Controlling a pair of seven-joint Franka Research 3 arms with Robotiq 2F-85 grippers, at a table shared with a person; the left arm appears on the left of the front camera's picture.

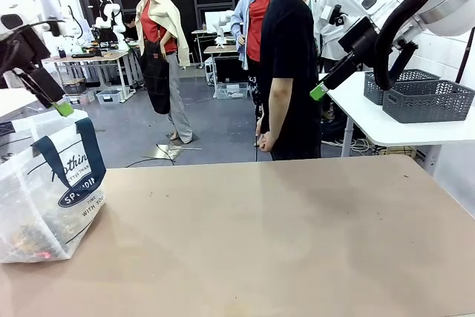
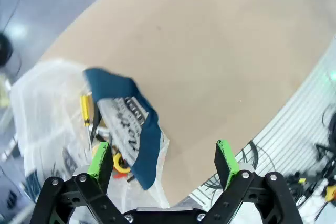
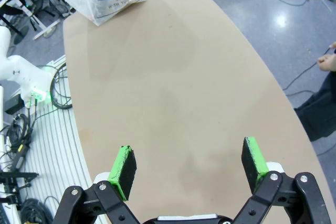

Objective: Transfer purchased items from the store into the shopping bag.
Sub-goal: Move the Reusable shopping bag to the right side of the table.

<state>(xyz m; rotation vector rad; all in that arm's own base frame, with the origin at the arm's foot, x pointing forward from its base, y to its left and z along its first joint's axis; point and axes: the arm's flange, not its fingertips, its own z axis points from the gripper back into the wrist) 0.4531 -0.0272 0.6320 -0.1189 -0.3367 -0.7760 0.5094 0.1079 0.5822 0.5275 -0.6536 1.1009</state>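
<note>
Looks basically done: purchased items (image 2: 119,162) sit inside the shopping bag (image 1: 44,191), table (image 1: 282,243) bare, left gripper (image 2: 164,161) and right gripper (image 3: 190,167) both spread wide, grasping nothing.

The shopping bag (image 1: 46,191) runs off the front view's left edge at the desk's (image 1: 282,235) left edge. The purchased items (image 1: 30,241) inside show only as blurred colours through the plastic.

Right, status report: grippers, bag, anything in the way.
Left gripper open, above shopping bag. Right gripper open, empty, over bare table. Purchased items in the bag. Person stands at far edge.
</note>
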